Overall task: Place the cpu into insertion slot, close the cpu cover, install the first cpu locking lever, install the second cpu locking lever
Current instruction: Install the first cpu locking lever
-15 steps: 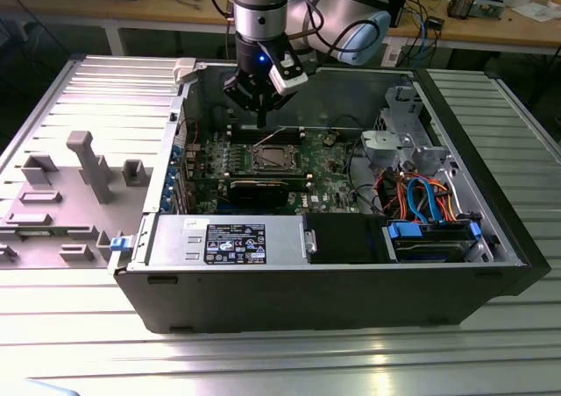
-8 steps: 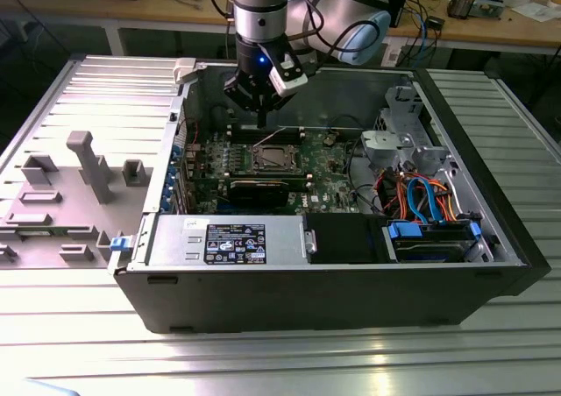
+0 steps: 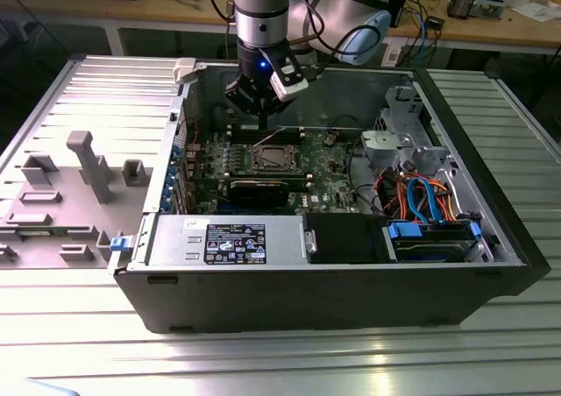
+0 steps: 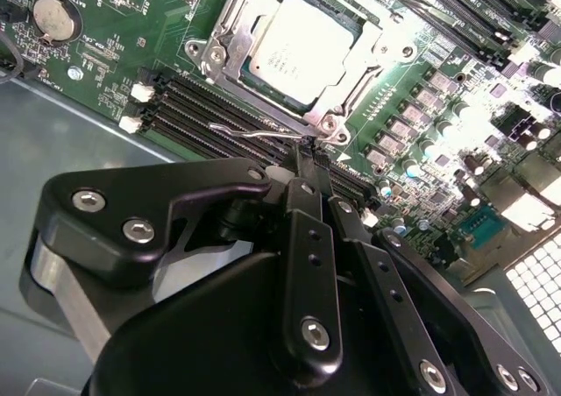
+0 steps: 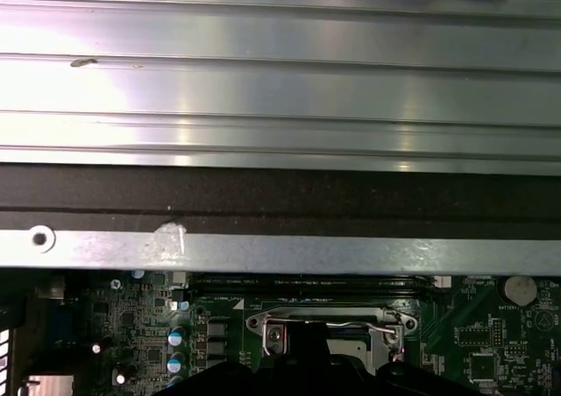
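The green board [image 3: 333,164] lies flat inside the computer case [image 3: 351,273]. The cpu [image 4: 302,50] already sits in the insertion slot [image 4: 230,15], with the cpu cover [image 4: 364,67] down around it. The gripper [image 4: 307,155] looks pinched nearly shut, its tips at a thin wire lever [image 4: 254,133] by the cover's edge. I think it should push slowly and straight.

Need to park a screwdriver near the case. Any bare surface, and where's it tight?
Free: ribbed table in front of the case. Crowded: the exterior view's left, grey fixtures; inside, gripper over the cpu, cables at the right.
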Robot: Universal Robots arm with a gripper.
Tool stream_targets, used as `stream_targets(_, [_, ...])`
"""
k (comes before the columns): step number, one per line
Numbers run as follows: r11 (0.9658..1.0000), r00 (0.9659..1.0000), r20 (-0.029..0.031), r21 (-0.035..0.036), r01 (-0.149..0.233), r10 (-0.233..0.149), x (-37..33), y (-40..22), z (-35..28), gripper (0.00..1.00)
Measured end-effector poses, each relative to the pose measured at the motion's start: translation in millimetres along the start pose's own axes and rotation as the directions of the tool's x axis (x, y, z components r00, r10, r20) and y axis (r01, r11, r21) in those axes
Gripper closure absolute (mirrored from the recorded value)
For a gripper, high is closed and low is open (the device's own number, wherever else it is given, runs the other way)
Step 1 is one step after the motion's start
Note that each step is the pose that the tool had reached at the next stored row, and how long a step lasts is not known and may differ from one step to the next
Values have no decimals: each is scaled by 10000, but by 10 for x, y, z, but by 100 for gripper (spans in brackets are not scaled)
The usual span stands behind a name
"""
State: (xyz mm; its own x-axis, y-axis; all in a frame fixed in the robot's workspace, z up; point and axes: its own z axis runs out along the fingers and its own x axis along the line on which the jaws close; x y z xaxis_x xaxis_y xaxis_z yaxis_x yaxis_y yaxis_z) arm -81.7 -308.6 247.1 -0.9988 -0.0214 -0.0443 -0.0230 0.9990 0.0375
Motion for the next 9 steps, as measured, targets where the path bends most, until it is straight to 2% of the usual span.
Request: stream_targets(9, [10000, 10000, 0, 0, 0, 0, 0, 0, 5, 89])
